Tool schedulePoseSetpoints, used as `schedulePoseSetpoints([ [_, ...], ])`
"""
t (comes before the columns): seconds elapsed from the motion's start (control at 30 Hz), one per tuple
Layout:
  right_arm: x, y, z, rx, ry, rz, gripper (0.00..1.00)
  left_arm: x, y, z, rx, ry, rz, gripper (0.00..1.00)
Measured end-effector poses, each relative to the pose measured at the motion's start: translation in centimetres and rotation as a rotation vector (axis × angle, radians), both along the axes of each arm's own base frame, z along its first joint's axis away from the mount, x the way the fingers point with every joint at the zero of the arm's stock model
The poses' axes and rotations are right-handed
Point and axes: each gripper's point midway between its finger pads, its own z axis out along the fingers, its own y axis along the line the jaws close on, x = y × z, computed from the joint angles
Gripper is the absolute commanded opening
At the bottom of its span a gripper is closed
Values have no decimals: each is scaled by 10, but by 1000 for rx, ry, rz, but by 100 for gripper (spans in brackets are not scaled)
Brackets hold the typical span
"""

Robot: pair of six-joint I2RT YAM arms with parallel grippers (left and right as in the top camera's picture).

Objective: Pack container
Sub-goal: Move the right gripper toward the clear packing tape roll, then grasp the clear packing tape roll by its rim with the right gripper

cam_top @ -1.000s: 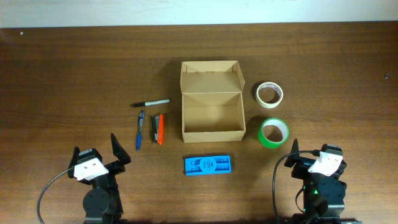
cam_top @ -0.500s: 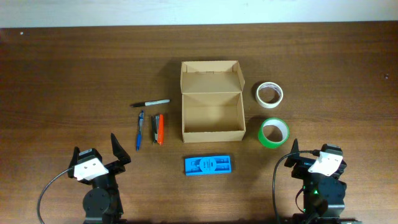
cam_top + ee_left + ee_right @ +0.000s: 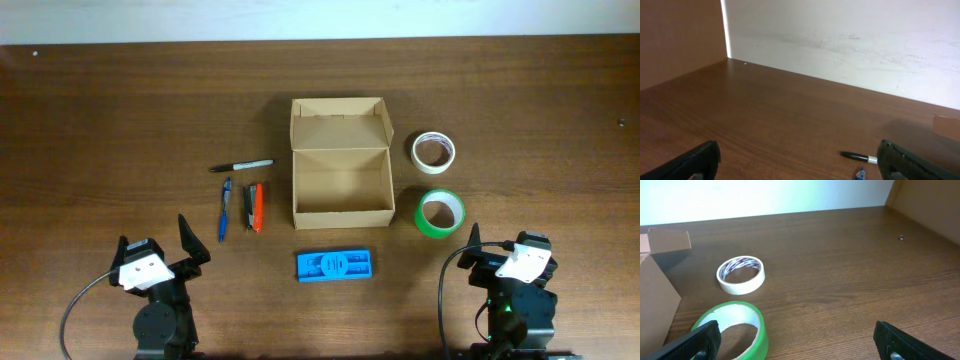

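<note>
Claws both sit at the near table edge: left claw point(image 3: 153, 232) and right claw point(image 3: 505, 242) are spread wide, nothing in either.

Container point(image 3: 340, 219) is mid-table, flap lid open on the far side, cavity bare. My read: thin cardboard, light, walls flex, likely to skate on the table point(image 3: 100, 110) if nudged. Don't crush a wall. To steady it, pinch a side wall at the rim; for closing, take the flap by its free edge.

It lies far of both claws and between them, far-right of the left one, far-left of the right one, well apart from each.

- Just right of it: green tape roll point(image 3: 420, 215), closest item to the right claw; white tape roll point(image 3: 417, 150) farther back.
- Near side: blue case point(image 3: 334, 264).
- Left: orange stapler point(image 3: 258, 206), blue pen point(image 3: 225, 208), black marker point(image 3: 242, 166).
</note>
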Motion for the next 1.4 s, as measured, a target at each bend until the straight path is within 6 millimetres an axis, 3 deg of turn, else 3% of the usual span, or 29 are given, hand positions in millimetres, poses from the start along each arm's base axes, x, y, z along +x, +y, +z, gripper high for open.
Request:
schedulePoseSetpoints([
  [0.33,1,0,-3,2,39,0,99,0,0,0,0,0,0,100],
  [0.5,8,0,23,20,154,-6,99,0,0,0,0,0,0,100],
  [0.63,33,-1,52,30,296,-8,99,0,0,0,0,-1,0,100],
  [0.77,68,2,57,47,459,9,99,0,0,0,0,-2,0,100],
  [1.03,136,8,45,107,693,34,99,0,0,0,0,-2,-1,100],
  [1.2,173,12,13,151,781,42,99,0,0,0,0,-2,-1,100],
  [1.4,196,16,-19,174,800,57,99,0,0,0,0,-2,-1,100],
])
